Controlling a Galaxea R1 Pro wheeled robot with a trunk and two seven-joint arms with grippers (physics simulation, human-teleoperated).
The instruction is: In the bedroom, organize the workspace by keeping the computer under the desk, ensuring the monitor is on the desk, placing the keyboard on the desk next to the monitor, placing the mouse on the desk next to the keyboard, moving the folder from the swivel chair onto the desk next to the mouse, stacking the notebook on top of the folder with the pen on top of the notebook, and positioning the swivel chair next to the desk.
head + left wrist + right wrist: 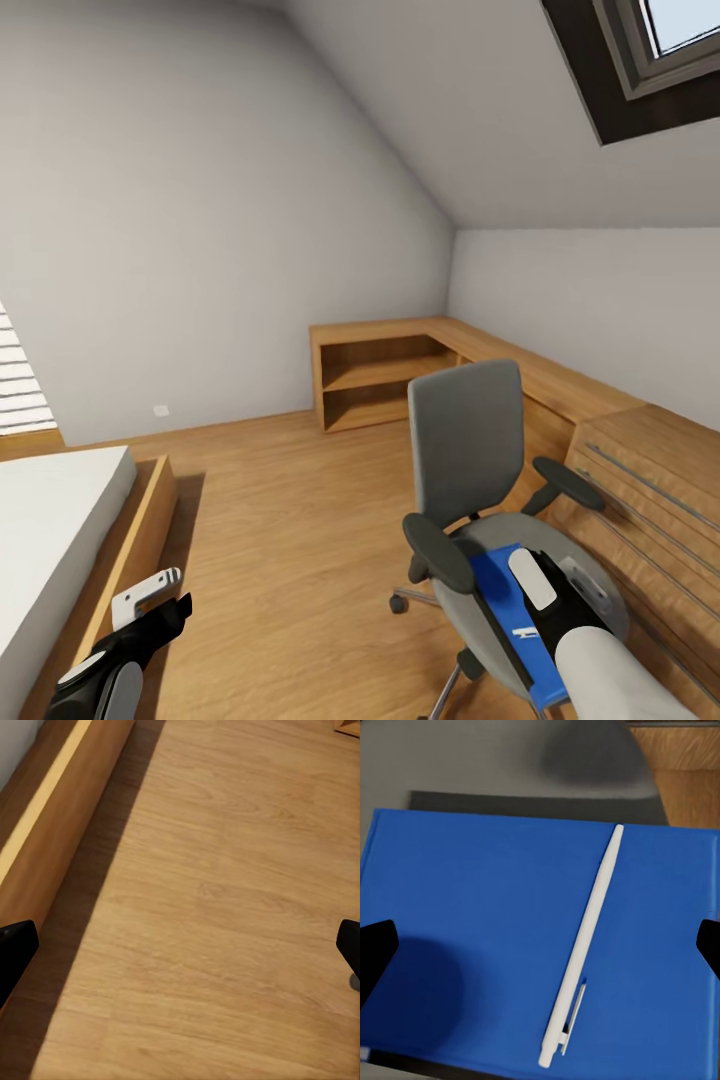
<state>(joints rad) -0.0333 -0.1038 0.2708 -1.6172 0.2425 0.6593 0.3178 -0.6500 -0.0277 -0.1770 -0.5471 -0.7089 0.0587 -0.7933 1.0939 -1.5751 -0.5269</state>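
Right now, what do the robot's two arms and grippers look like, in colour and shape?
In the head view, the left gripper has black, angular fingers on a black wrist housing that carries a light grey oval panel. The right arm is a smooth, rounded white-grey forearm ending in a black wrist with a similar pale oval panel. In both wrist views the fingertips show as plain black blocks. No cables or markings are visible.

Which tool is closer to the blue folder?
Right. The right tool hangs over the folder on the swivel chair; the left tool is off by the bed.
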